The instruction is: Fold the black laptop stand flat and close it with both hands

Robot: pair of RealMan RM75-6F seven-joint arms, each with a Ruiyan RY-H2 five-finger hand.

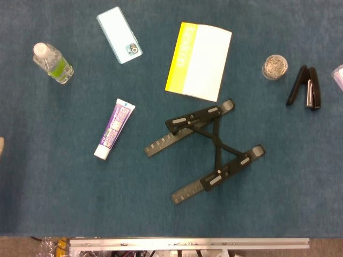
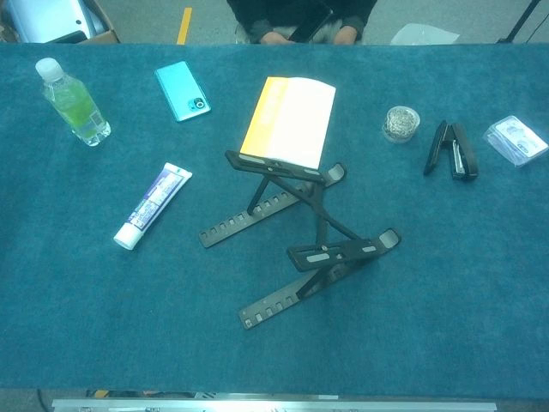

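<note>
- Hands: only a fingertip shows, at the left edge of the head view, so you cannot tell their state.
- Black hinged plastic laptop stand (image 1: 206,150) stands propped open mid-table, just below the yellow-and-white booklet (image 1: 199,60).
- Likely light, rigid and prone to sliding; take one slotted rail per hand and press inward.

The black laptop stand (image 1: 206,150) stands unfolded, arms raised, mid-table.

- The laptop stand (image 1: 206,150) sits opened near the middle of the table (image 1: 53,203).
- At its 12 o'clock, the booklet (image 1: 199,60); at 9 o'clock, the toothpaste tube (image 1: 114,129).
- At 11 o'clock, the phone (image 1: 119,34); at 10 o'clock, farther out, the bottle (image 1: 52,63).
- At 2 o'clock, the small jar (image 1: 274,67), with the stapler (image 1: 306,87) just beyond at its 4 o'clock.
</note>
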